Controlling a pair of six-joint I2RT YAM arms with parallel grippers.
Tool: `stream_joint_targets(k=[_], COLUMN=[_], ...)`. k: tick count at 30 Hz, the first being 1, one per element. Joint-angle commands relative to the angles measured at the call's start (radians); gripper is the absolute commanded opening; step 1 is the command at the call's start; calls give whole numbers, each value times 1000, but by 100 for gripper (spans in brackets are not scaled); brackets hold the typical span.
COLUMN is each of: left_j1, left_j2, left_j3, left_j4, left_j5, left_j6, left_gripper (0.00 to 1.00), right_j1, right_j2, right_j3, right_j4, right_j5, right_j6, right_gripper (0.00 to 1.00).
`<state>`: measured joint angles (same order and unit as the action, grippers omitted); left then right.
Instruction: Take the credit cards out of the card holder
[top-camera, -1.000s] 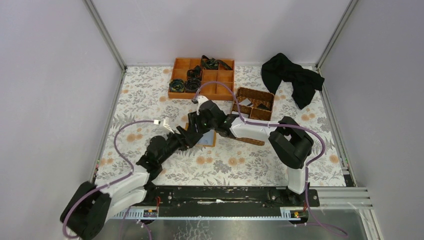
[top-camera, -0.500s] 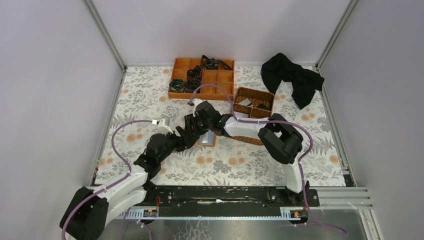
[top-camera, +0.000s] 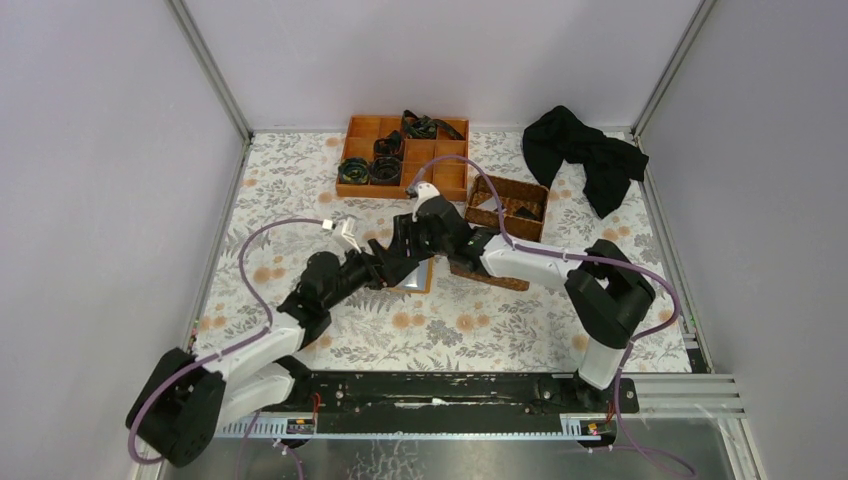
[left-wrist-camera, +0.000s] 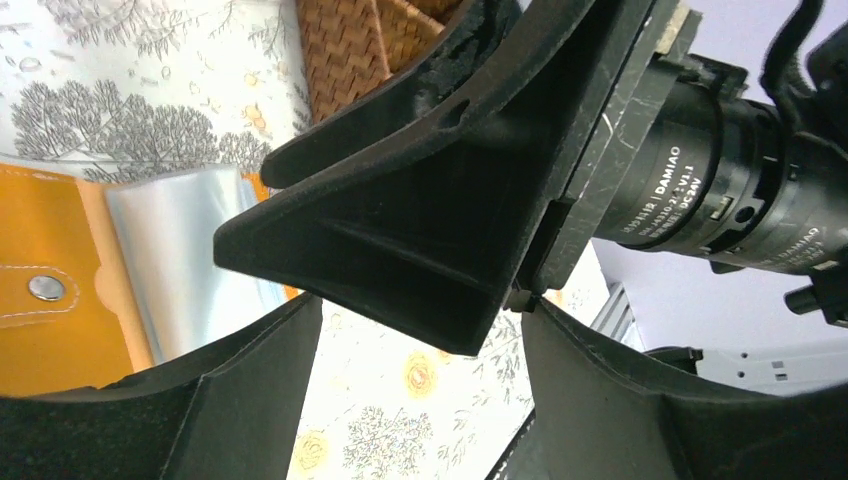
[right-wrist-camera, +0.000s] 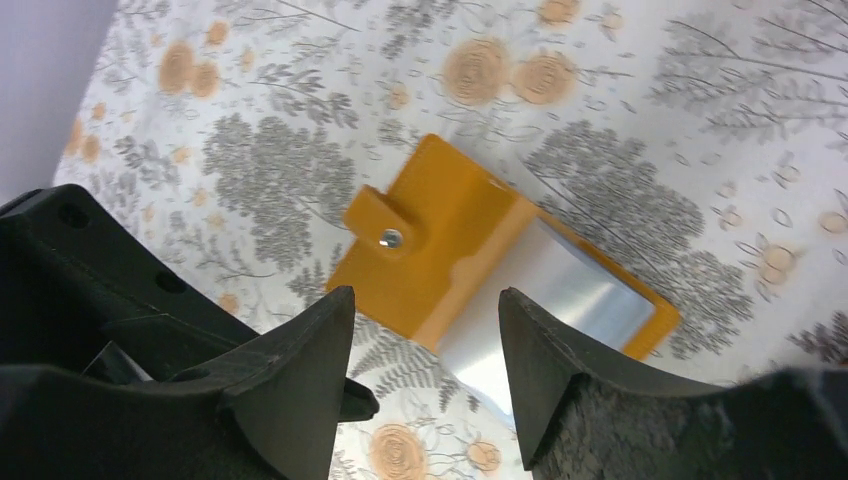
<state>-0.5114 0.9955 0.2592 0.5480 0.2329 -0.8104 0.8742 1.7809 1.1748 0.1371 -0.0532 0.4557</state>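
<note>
The card holder (right-wrist-camera: 440, 250) lies open on the floral table, orange-tan with a snap tab. A shiny silver-grey sheet (right-wrist-camera: 560, 290) covers its inner half and sticks out past the lower edge; I cannot tell whether this is one of the credit cards. My right gripper (right-wrist-camera: 425, 300) hovers open well above the holder with nothing between its fingers. My left gripper (left-wrist-camera: 420, 310) is open and empty too, close beside the right one, whose finger (left-wrist-camera: 400, 240) fills its view. In the top view both grippers (top-camera: 395, 262) (top-camera: 412, 243) meet over the holder (top-camera: 416, 281), hiding most of it.
A brown wicker basket (top-camera: 520, 190) stands just behind and right of the grippers, also showing in the left wrist view (left-wrist-camera: 345, 50). An orange compartment tray (top-camera: 362, 127) with dark coiled items sits at the back. A black cloth (top-camera: 585, 155) lies at the back right.
The right arm's elbow has swung out to the right and its gripper has shifted slightly back. The left arm has pushed forward, and its jaws have opened a little wider.
</note>
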Motion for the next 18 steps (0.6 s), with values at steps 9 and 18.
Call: stream_joint_targets(k=[9, 18], left_j1=[83, 83], left_j2=[263, 324], left_j3=[26, 77], left_j4=[-315, -356], left_j5=[-347, -351], left_j6=[27, -2], left_gripper=[77, 78], right_j1=[-27, -27], right_j2=[-113, -137], right_j3=[-197, -243], right_j4=[-16, -35], right_j5=[-10, 10], right_j6=[72, 97], right_gripper=[63, 67])
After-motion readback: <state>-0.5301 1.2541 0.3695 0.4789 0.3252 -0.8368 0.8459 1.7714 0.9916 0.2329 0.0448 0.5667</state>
